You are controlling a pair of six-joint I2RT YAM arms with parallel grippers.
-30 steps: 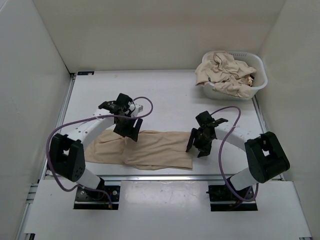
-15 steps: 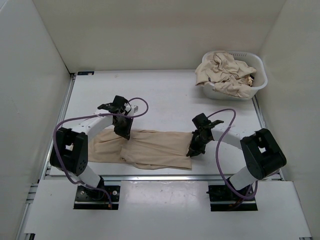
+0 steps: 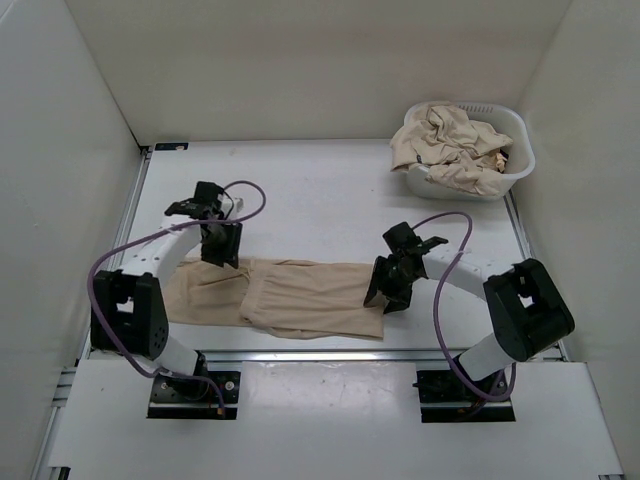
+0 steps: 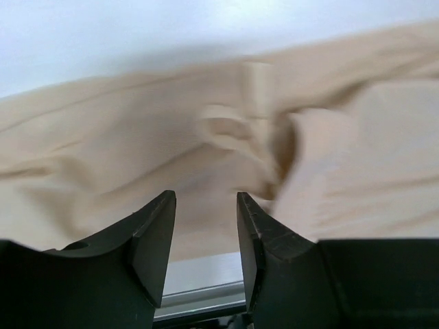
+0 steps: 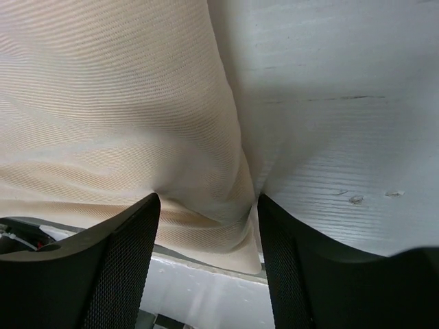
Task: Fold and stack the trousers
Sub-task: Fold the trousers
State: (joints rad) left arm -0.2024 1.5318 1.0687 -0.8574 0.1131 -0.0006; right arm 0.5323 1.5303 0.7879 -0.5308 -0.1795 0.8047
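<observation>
One pair of beige trousers [image 3: 300, 295] lies spread flat across the near part of the white table [image 3: 330, 200]. My left gripper [image 3: 218, 248] hovers at the cloth's far edge toward its left end. In the left wrist view its jaws [image 4: 206, 199] stand open with nothing between them, and the trousers [image 4: 137, 137] look blurred beyond. My right gripper [image 3: 385, 295] is at the cloth's right end. In the right wrist view it [image 5: 209, 202] is open and straddles the puckered right edge of the trousers [image 5: 116, 89].
A white laundry basket [image 3: 455, 188] stands at the back right, heaped with more beige trousers [image 3: 445, 140]. White walls enclose the table on three sides. A metal rail [image 3: 300, 355] runs along the near edge, just in front of the cloth.
My left gripper has moved left and away from me along the cloth's far edge, and the left end of the trousers now lies further left. The right gripper has barely shifted.
</observation>
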